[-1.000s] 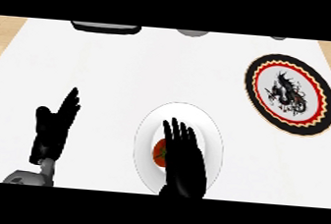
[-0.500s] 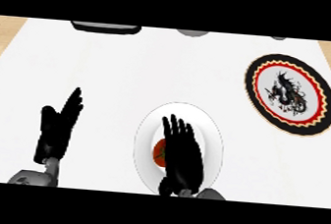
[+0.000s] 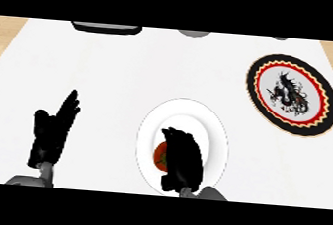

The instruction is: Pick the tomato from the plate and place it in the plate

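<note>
Red is showing only as a sliver: the tomato (image 3: 160, 156) is lying on the white plate (image 3: 215, 133), mostly covered by the right hand (image 3: 182, 160), which is hanging right over it. Its fingers (image 3: 176, 137) are bending forward and down over the fruit, but whether they are actually closing round it or just hovering above cannot be told from this steep view. The left hand (image 3: 50, 135) is being held open above the bench (image 3: 129, 72) to the left, well apart from both plates.

A likely risk is the round tomato rolling out sideways toward the plate's rim if the fingers are closing off-centre, since so little of it is visible beyond the palm. The plain plate could also be skidding if pressed.

Off to the upper right, well apart, the patterned plate (image 3: 293, 95) with its dark, scalloped border is waiting as the probable target. Dark and grey objects at the bench's far edge are cut off and unidentifiable.
</note>
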